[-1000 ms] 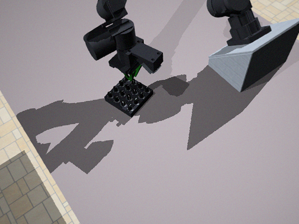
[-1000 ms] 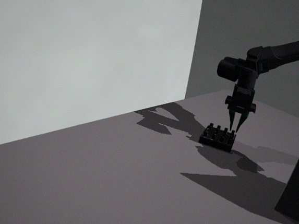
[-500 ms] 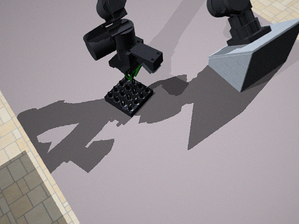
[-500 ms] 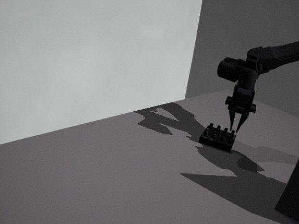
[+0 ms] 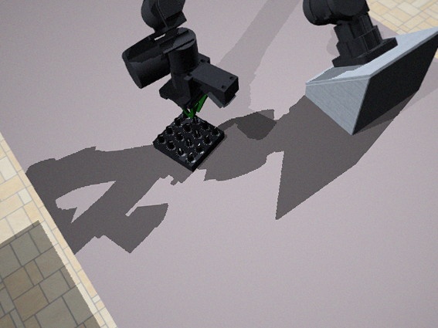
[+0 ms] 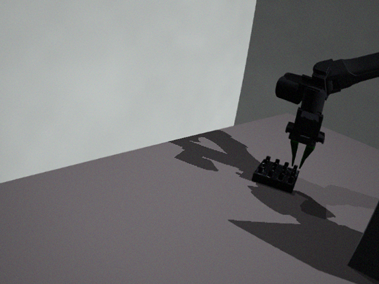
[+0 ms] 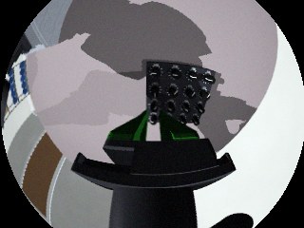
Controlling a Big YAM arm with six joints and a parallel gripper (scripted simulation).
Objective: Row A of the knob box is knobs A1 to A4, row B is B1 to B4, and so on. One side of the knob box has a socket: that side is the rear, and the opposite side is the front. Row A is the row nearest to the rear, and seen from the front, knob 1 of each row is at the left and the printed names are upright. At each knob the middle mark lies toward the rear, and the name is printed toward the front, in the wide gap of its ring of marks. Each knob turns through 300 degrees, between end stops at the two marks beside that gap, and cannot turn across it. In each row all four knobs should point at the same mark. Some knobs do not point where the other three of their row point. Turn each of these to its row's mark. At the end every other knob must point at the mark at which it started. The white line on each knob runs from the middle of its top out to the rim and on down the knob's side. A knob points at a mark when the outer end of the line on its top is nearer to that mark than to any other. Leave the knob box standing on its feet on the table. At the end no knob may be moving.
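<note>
The black knob box (image 5: 188, 140) stands on the grey table with its sixteen black knobs on top; the white lines are too small to read. It also shows in the exterior view (image 6: 275, 175) and in the wrist view (image 7: 180, 91). My gripper (image 5: 191, 115) points straight down over the box's far corner, nearest the arm. Its green fingers (image 6: 296, 165) stand a narrow gap apart, with the tips at about the height of the corner knob's top. In the wrist view the fingers frame the near edge of the box. I see nothing gripped between them.
The arm's wedge-shaped grey base (image 5: 376, 83) stands on the table to the right of the box and shows at the right edge in the exterior view (image 6: 375, 232). A pale wall runs along the table's far side. Tiled floor lies beyond the table edges.
</note>
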